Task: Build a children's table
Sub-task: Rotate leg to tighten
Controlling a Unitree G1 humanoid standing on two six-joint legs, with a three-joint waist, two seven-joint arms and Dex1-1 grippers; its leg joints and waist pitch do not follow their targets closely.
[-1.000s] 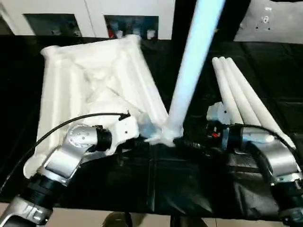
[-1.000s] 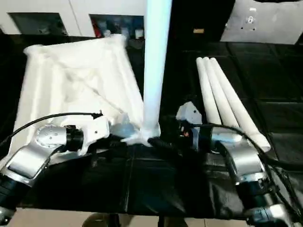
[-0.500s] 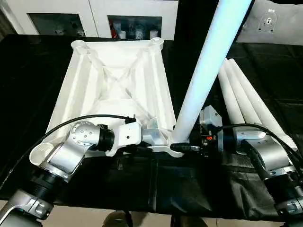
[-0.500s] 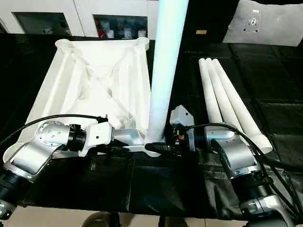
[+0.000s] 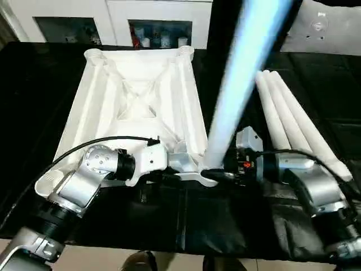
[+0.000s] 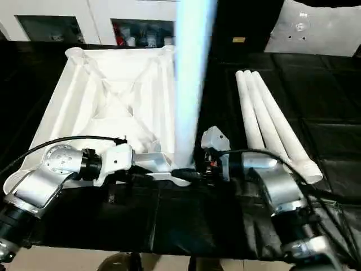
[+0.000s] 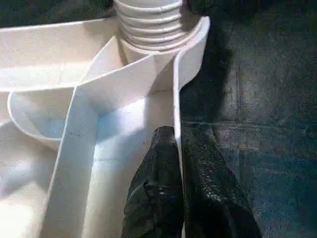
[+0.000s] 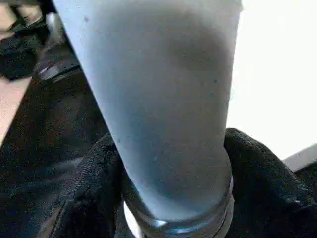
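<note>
Notably, the left gripper (image 7: 179,173) pinched the white ribbed plastic tabletop's rim (image 7: 176,89). The right gripper (image 8: 171,198) clasped the tall white tubular leg (image 5: 237,84) at its socket; a cross-threaded, tilted leg could probably jam.

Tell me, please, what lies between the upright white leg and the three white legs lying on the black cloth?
The right hand and its silver forearm, seen in the right eye view.
</note>
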